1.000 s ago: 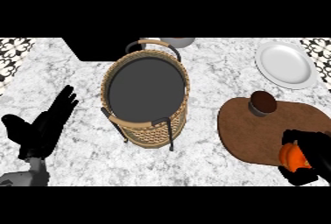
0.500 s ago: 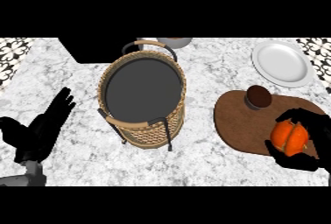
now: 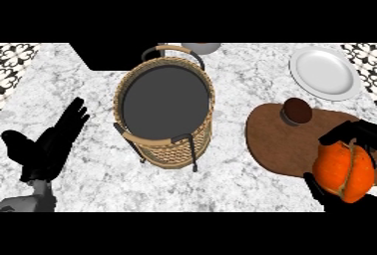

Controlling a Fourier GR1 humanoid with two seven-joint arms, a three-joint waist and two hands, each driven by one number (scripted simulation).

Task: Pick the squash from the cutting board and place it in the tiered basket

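Right black hand (image 3: 333, 191) curled around the round orange squash (image 3: 344, 170), at four o'clock over the brown wooden cutting board (image 3: 283, 142). At nine o'clock, left black hand (image 3: 46, 147) resting open. Centre: woven wicker tiered basket (image 3: 166, 112), well apart from the squash.

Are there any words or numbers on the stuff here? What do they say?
None: no words, numbers or labels can be read anywhere.
The squash, cutting board, tiered basket, white plate and small brown jar are all plain.
The patterned tiles in the corners show only shapes, not letters.
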